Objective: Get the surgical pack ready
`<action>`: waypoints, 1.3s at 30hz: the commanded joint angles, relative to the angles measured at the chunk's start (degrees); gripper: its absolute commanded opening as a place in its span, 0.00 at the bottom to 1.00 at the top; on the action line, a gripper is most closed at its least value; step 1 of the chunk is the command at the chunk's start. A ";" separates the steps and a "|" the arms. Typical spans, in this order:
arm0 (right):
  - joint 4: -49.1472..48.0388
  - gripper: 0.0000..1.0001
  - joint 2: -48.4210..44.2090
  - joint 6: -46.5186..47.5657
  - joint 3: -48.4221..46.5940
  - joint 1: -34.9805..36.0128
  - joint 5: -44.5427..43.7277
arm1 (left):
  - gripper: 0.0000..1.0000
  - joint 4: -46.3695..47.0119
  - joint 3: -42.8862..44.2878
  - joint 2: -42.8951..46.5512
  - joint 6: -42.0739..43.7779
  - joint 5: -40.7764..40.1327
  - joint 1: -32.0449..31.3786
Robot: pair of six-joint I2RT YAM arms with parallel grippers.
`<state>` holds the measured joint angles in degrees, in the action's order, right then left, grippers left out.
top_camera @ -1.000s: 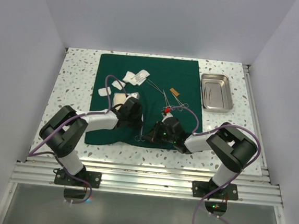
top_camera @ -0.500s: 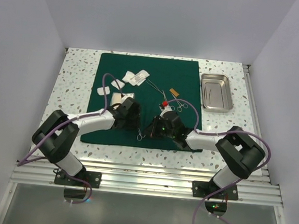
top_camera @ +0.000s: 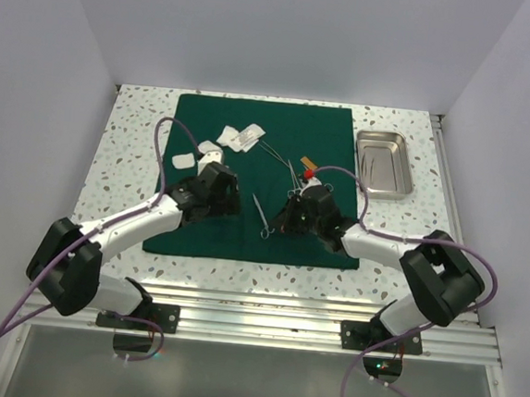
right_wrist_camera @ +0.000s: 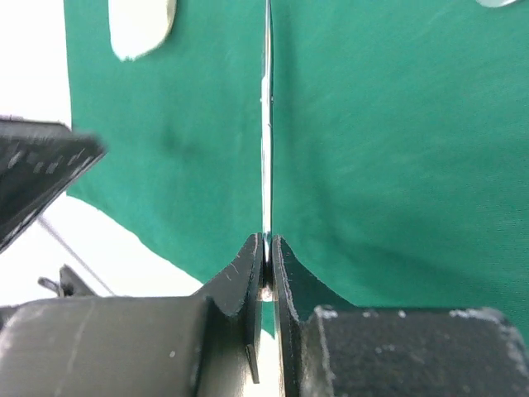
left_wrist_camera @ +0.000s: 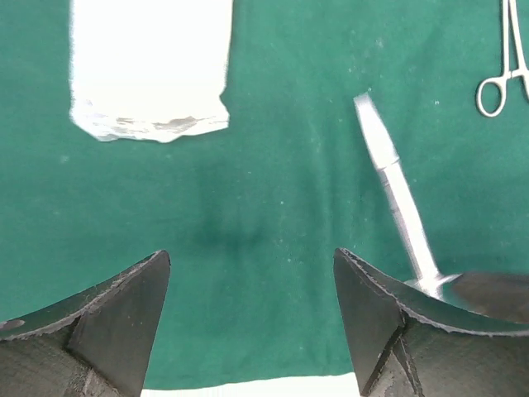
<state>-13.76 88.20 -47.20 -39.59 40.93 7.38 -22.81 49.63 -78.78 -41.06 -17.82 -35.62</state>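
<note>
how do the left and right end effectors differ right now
The left end effector is open and empty; the right end effector is shut on a thin steel tool. The left one sits nearer the white pad; the right one nearer the steel tray. Both are over the green cloth.

both arms are white tube links joined by bulky black housings. the left arm [top_camera: 123,228] and right arm [top_camera: 381,246] each trail a thin purple cable [top_camera: 161,148] that loops loose along them. each stands on a flat black base plate [top_camera: 138,317]. the left hand [left_wrist_camera: 250,273] has matte black wedge-shaped fingers [left_wrist_camera: 116,322] with scuffed pale edges. the right hand [right_wrist_camera: 267,248] has fingers of the same make, and a small red spot [top_camera: 308,173] on top.
</note>
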 commanded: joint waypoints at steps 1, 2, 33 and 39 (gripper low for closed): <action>1.98 0.00 -4.70 2.37 -2.50 -4.96 0.62 | 0.84 -2.94 2.67 3.72 1.86 -3.09 0.72; 2.33 0.00 -5.32 2.72 -2.59 -5.68 1.32 | 0.84 -3.12 2.76 4.86 1.95 -3.35 0.72; 7.87 0.00 5.21 9.31 -20.78 -55.25 23.21 | 0.85 4.88 -4.62 12.07 8.89 1.91 0.72; 11.73 0.00 11.02 13.52 -25.26 -55.87 20.49 | 0.85 6.02 -5.77 12.43 9.68 2.44 0.72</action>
<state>-3.84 97.91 -37.21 -61.30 -14.59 27.88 -20.12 44.49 -67.72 -33.26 -16.16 -35.24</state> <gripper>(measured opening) 0.077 0.852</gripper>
